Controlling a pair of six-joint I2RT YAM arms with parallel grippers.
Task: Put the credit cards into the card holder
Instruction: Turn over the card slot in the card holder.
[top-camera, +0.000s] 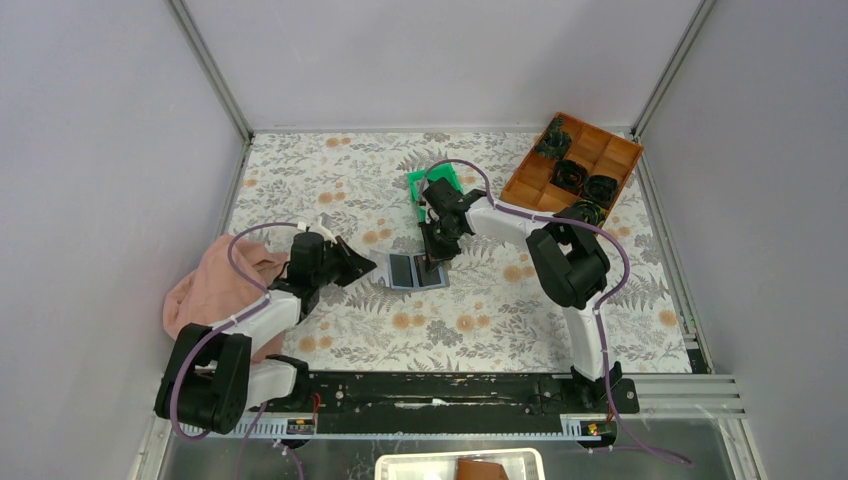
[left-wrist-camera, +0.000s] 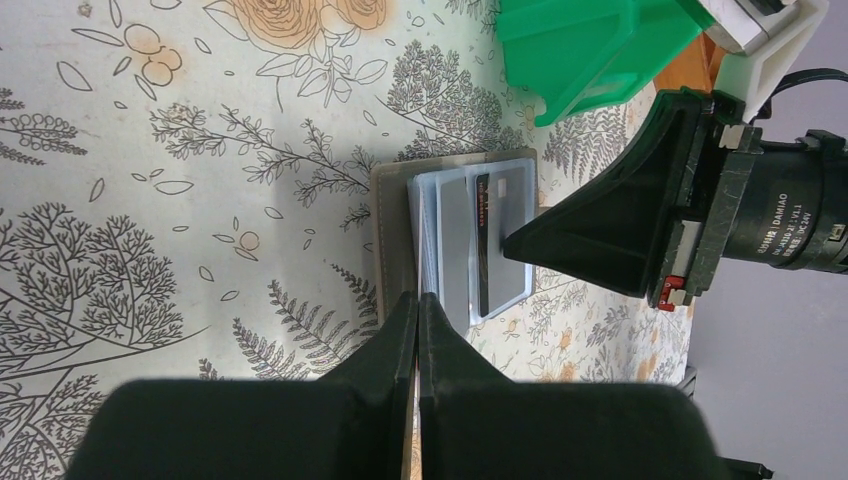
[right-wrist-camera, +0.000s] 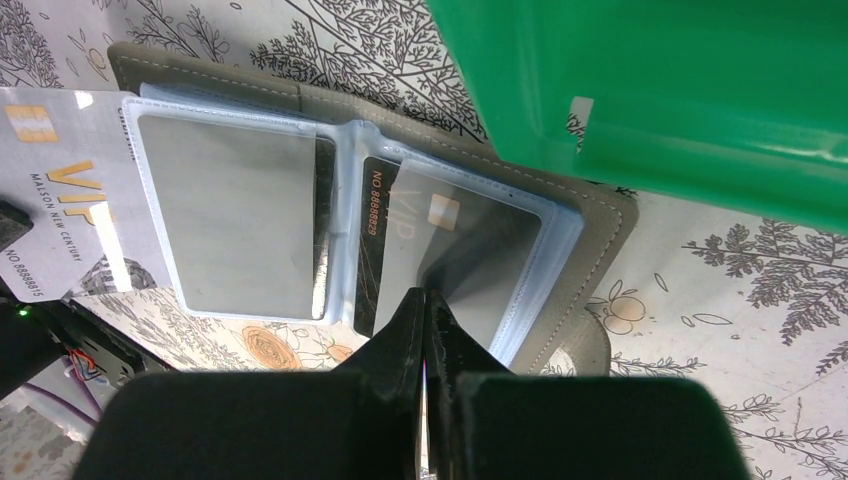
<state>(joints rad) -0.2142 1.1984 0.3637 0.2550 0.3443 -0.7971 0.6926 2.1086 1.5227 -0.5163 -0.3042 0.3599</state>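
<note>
The right gripper (right-wrist-camera: 426, 300), closed, is touching the open card holder (right-wrist-camera: 592, 235); a credit card (right-wrist-camera: 60, 225) is protruding. The left gripper (left-wrist-camera: 417, 310) is hovering closed.

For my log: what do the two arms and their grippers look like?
The left arm and right arm both have white links between bulky black joint housings. A purple cable loops along each. The left gripper and right gripper carry matte black, wedge-shaped fingers. The right wrist's black motor bears white DAMIAO lettering.
</note>
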